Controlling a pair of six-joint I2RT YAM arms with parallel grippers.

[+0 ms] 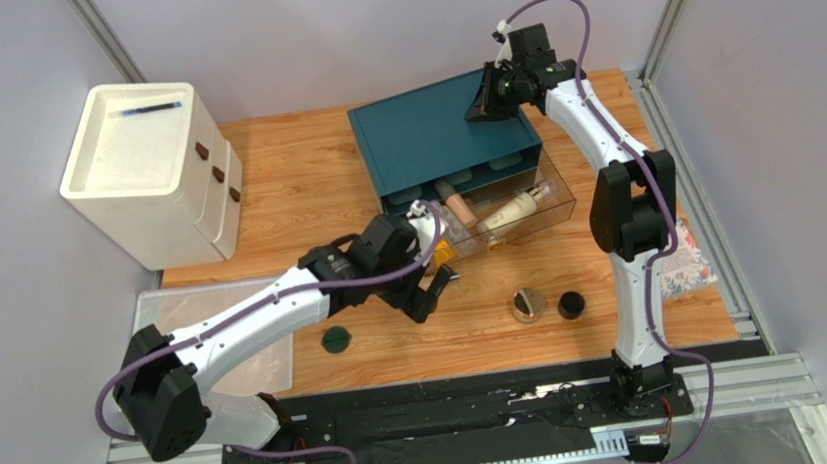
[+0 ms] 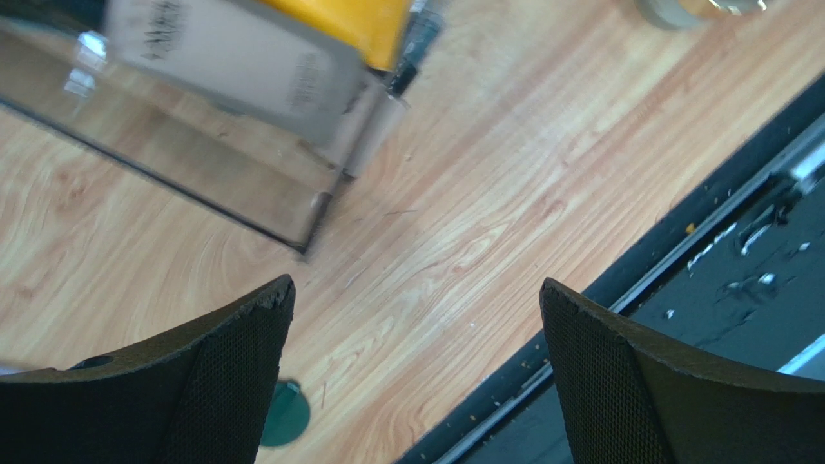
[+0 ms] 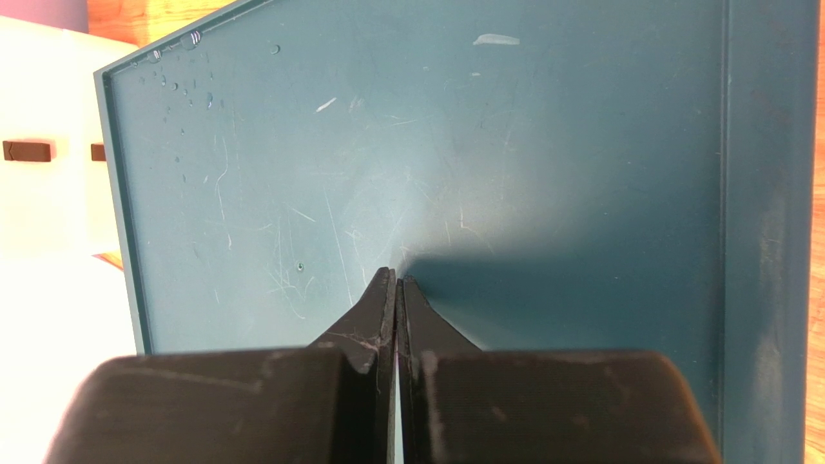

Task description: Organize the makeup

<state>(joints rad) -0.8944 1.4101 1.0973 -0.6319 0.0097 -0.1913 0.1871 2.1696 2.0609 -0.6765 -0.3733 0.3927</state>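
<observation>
Near the front of the bench (image 1: 303, 187), the left end effector (image 1: 435, 292) hangs wide open and empty, just in front of the clear drawer (image 1: 561, 205) that stands pulled out of the teal box (image 1: 429, 133). Inside the drawer lie an orange tube (image 2: 339, 24), a beige foundation tube (image 2: 232, 58) and a cream bottle (image 1: 507, 213). The right end effector (image 3: 397, 290) is closed on nothing, its tips pressed against the box's top, apparently steadying it. Loose on the wood are a green disc (image 1: 335, 340), near the left arm, and a pale-topped jar (image 1: 528, 304) just beside a dark jar (image 1: 571, 305). Filling the drawer seems to be the step in hand. Next, the empty left fingers (image 2: 232, 377) would need to reach a loose piece, probably the disc. It is flat, so the tips must drop right to the wood.
</observation>
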